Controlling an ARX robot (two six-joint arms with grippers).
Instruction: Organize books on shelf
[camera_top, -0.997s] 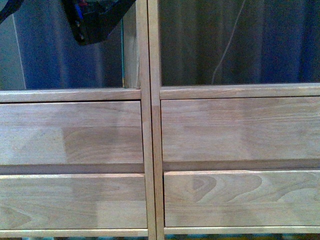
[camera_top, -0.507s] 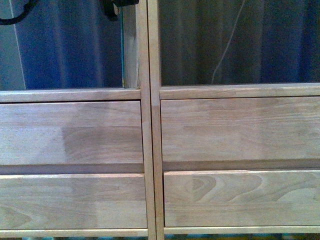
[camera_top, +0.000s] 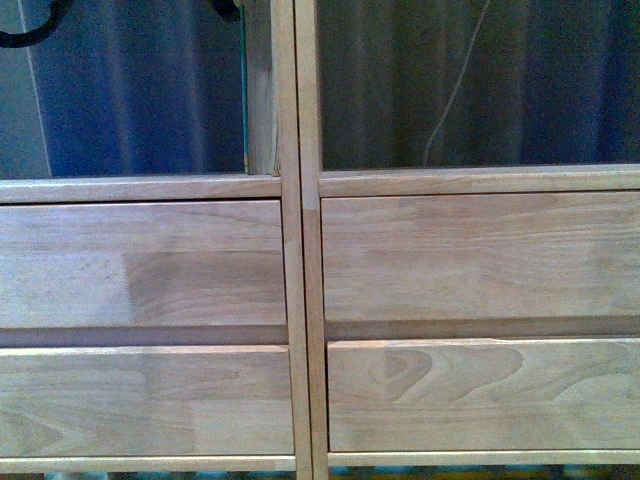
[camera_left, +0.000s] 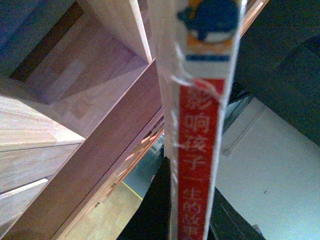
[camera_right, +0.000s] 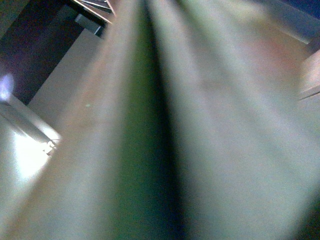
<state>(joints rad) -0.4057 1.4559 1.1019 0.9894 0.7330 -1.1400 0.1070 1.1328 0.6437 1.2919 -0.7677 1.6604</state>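
Note:
In the left wrist view my left gripper (camera_left: 192, 227) is shut on one thin book (camera_left: 200, 130), held edge-on. Its spine shows a red patch with white lettering and a blue picture at the far end. The black fingers (camera_left: 150, 210) flank it. The light wooden shelf (camera_left: 90, 105) lies close beside it. In the right wrist view blurred pale books (camera_right: 210, 130) fill the frame, and my right gripper's jaws are hidden behind them. The front view shows the shelf (camera_top: 300, 260) with four drawer fronts and two open compartments. A thin teal edge (camera_top: 243, 100) stands against the left compartment's inner wall.
A black bit of my left arm (camera_top: 225, 8) and a black cable (camera_top: 30, 35) show at the top of the front view. Dark blue curtains (camera_top: 480, 80) hang behind the compartments, with a thin white cord (camera_top: 455, 90). A wooden floor (camera_left: 100, 220) lies below.
The black left gripper has moved up out of the front view's top left. Only a small black bit remains at the top edge. The shelf has not moved.

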